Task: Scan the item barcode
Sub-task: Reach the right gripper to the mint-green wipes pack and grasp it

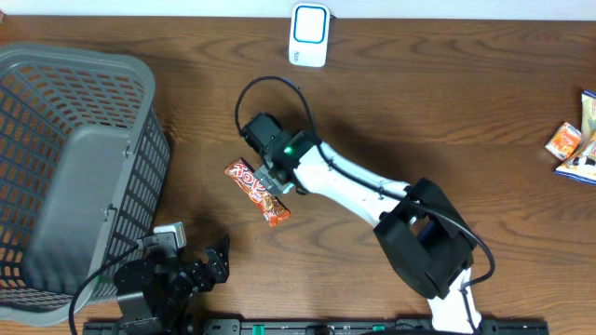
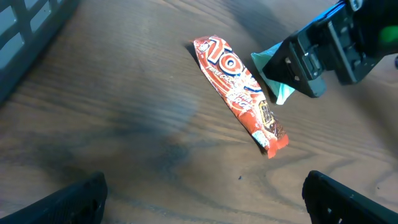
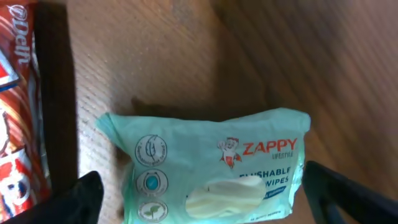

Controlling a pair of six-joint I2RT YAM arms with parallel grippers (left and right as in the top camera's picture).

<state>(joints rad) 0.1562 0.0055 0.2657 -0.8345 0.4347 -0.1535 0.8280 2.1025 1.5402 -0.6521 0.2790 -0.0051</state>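
Your right gripper (image 3: 202,186) has its fingers (image 3: 81,202) spread to either end of the green pack of wipes (image 3: 205,155); you cannot tell whether they press it. The pack lies just beside a red snack bar (image 1: 258,192) near the middle of the table (image 1: 447,112), well apart from the white scanner (image 1: 309,34) at the far edge. Your left gripper (image 2: 205,199) hangs with fingers wide apart and empty, near the grey basket (image 1: 140,102). A few small packets (image 1: 577,144) lie at the right edge
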